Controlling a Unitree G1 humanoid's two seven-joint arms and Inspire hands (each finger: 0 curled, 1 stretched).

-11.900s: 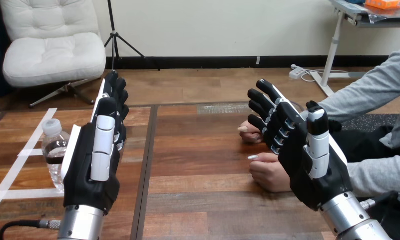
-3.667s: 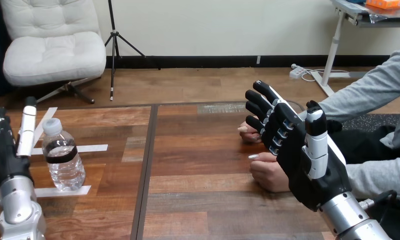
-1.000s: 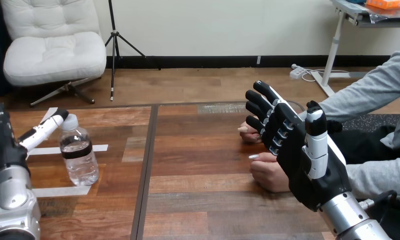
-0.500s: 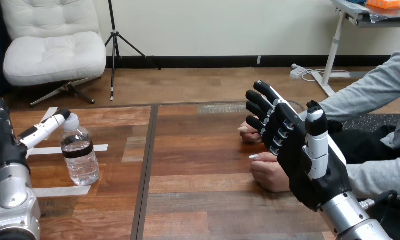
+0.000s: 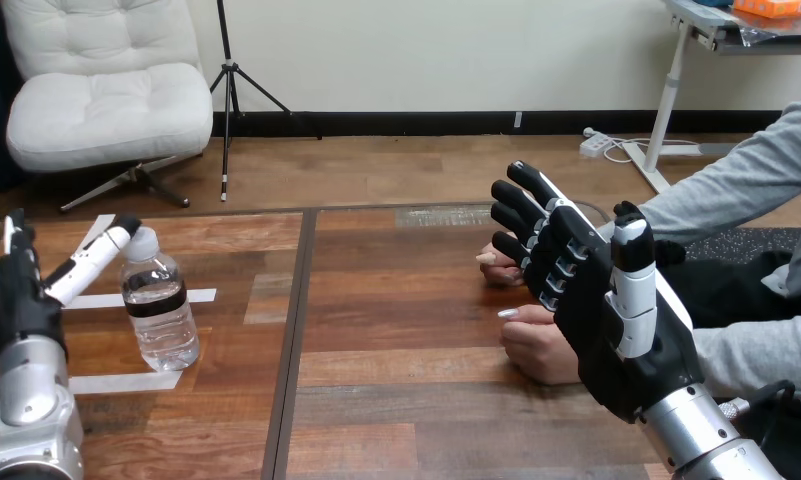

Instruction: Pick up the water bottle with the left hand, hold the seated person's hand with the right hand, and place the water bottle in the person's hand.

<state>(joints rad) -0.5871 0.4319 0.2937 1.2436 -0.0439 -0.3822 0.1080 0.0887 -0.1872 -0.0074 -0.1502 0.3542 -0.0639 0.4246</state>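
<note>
Though nudged rightward, the bottle [image 5: 159,312] at left stands ungrasped, the left hand [image 5: 18,300] touching its cap, fingers straight. The right hand [image 5: 616,335] stays open.

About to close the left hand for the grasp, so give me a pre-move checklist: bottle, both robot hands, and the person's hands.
1. Clear plastic water bottle upright on the wooden table: ok.
2. Left hand wrapped round the bottle: not ok; one straight finger reaches its white cap.
3. Right hand open: ok.
4. Right hand holding the person's nearer hand: not ok; fingers straight, raised in front of it.
5. Person's nearer hand opened to receive: not ok; fingers curled, resting on the table.
</note>
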